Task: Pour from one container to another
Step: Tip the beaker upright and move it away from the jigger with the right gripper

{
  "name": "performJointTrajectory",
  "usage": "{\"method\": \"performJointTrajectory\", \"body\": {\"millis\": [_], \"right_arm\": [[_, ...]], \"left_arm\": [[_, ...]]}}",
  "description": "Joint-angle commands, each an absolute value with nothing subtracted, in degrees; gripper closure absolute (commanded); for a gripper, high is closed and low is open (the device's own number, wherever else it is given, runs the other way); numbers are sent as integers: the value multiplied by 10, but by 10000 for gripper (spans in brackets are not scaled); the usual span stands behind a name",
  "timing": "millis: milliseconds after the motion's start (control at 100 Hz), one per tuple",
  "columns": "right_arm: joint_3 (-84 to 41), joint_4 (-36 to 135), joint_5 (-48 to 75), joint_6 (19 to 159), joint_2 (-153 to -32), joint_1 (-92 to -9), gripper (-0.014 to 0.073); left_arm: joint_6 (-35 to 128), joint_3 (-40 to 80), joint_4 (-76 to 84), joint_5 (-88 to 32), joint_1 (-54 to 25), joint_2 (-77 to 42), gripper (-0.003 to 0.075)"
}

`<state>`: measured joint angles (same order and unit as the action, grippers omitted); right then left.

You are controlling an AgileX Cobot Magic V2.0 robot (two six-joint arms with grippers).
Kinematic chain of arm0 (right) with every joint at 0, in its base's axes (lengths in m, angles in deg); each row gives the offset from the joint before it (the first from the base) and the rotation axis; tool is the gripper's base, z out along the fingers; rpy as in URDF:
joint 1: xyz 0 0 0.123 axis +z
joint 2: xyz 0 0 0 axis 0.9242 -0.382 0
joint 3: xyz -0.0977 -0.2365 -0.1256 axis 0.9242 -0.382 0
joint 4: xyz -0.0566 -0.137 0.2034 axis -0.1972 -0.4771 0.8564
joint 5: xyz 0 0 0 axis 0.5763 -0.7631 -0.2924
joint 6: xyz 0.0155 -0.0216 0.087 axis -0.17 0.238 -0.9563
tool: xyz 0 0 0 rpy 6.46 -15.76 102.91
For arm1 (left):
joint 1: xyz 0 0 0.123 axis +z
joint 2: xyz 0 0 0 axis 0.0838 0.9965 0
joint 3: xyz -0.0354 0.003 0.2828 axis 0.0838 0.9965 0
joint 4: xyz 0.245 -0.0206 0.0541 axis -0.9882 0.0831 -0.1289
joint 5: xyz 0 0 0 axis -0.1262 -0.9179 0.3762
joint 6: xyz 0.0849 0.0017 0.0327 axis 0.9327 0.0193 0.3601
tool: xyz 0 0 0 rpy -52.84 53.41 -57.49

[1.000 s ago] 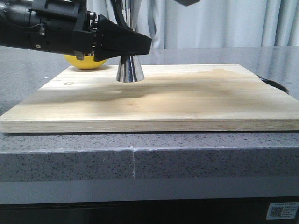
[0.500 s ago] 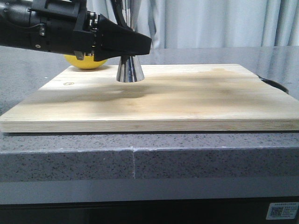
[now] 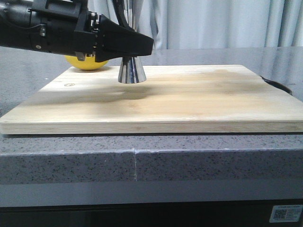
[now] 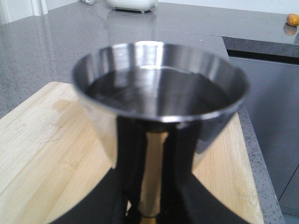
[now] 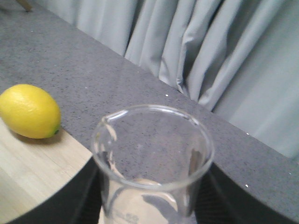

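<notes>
Holding the jigger [image 3: 131, 66] at its waist with my left fingers [image 3: 127, 44]: they're clamped across the narrow middle, which keeps the upper cup level and the foot in the air above the cutting board [image 3: 189, 101], near its far left corner. Left wrist view shows the jigger's top cup [image 4: 159, 93] upright, with dark liquid in it close to the rim, so I read the grip as a steadying hold on the receiver, lifted off the board.

Right fingers [image 5: 154, 205] close around the lower body of the glass beaker [image 5: 152, 158], dark finger bodies on both sides of the glass. Beaker sits upright in the grip, pouring lip at the rim, and looks empty as far as I can tell. It isn't visible in the front view, so I can't place it over the board from there.

Lemon [image 5: 29, 111] lies on the board's far left corner, behind the left arm [image 3: 47, 26], out of the pour path.

Judgement: pour looks done.
</notes>
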<state>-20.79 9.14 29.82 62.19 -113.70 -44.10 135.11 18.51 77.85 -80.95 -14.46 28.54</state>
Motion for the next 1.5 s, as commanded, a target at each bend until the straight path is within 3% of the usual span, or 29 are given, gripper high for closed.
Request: {"method": "performJointTrajectory", "body": {"millis": [0,180,830,1490], "right_arm": [[-187,100,340,622,-1115,-460,566],[-197,129,356,622,-1115,-485,566],[-400,189,615,621,-1122,-573,566],[-408,222,784,621,-1281,-598,566]], "left_arm": [[1345,170,816,-876,-150,255,739],[1345,170,816,-876,-150,255,739],[1345,170,809,-876,-150,255,739],[1345,170,805,-876,-150,255,739]]}}
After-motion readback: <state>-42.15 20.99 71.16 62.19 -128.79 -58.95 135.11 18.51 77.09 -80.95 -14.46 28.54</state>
